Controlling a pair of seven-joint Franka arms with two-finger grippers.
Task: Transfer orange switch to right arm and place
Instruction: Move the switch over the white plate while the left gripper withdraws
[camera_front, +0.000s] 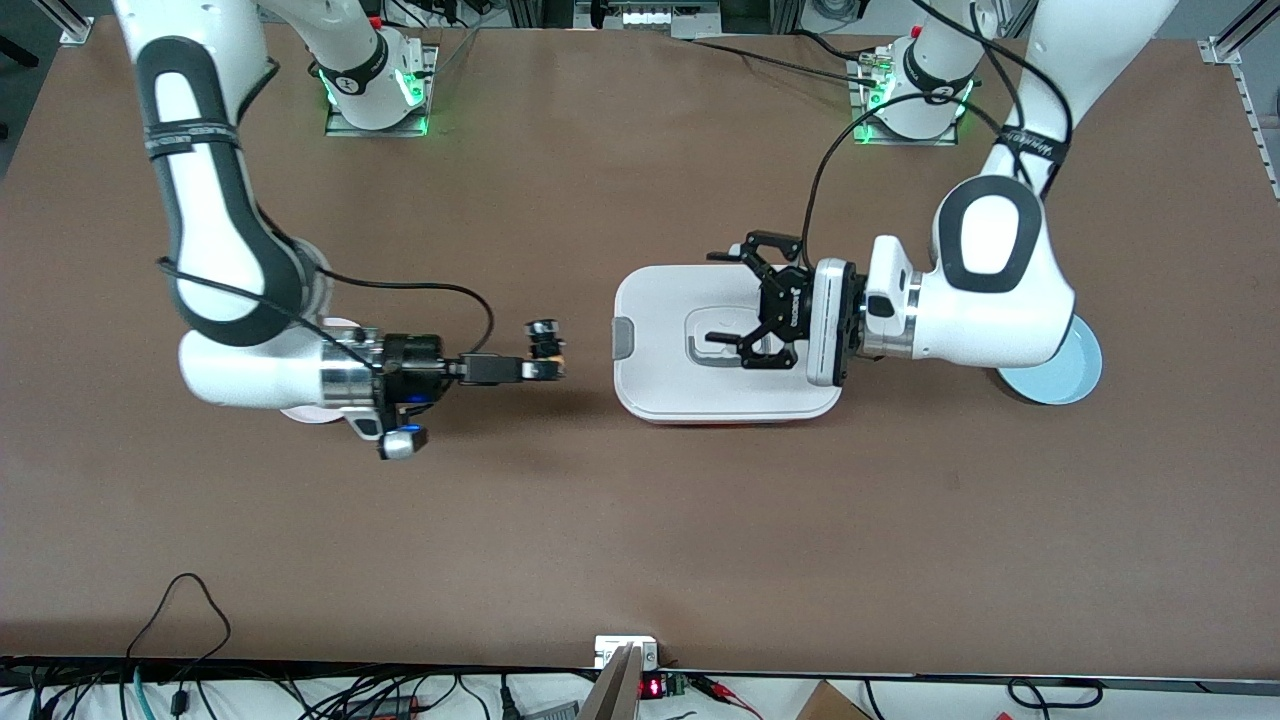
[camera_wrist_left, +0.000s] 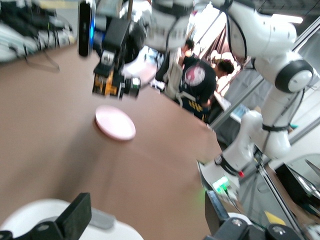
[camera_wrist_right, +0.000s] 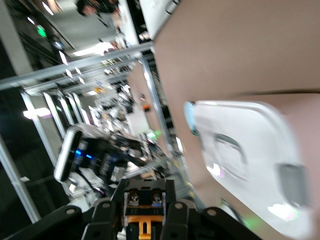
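We see a brown bench (camera_front: 640, 520), a white box (camera_front: 660, 385) with a grey latch (camera_front: 623, 338), a pink plate (camera_wrist_left: 115, 123), a pale blue plate (camera_front: 1075, 370), and a black switch (camera_front: 546, 345) banded orange.

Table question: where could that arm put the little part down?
The right gripper, shut on the orange switch, hangs over bare table. Free: between pink plate and white box. Crowded: the open left gripper over that box.

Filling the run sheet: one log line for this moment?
right gripper: shut on orange switch | left gripper: open over white box | stage: switch held, not placed
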